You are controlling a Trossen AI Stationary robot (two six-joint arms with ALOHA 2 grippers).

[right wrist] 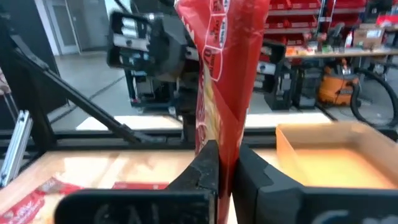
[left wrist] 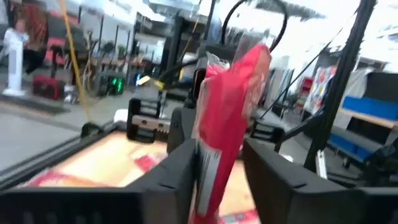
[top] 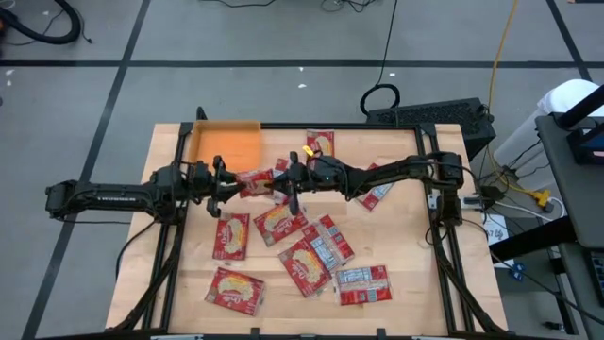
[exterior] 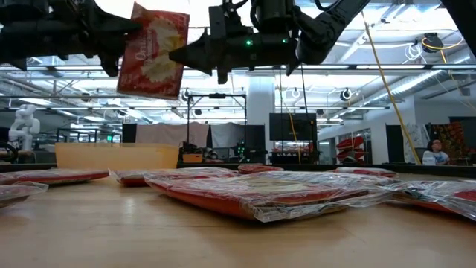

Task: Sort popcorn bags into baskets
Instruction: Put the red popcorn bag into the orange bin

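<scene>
Worktop (top: 170, 246): pale wooden board, rectangular, edged by a dark metal frame (top: 444, 255).

Orange shallow rectangular bin (top: 225, 146) sits at the far left corner, directly on the board.

Flat red plastic popcorn packets (top: 311, 255) lie loose across the middle and near half: several overlap in a central cluster, one lies alone (top: 234, 289) at near left, one (top: 320, 143) sits just beside the bin.

Bright overhead light; left wrist view v. blurred.
</scene>
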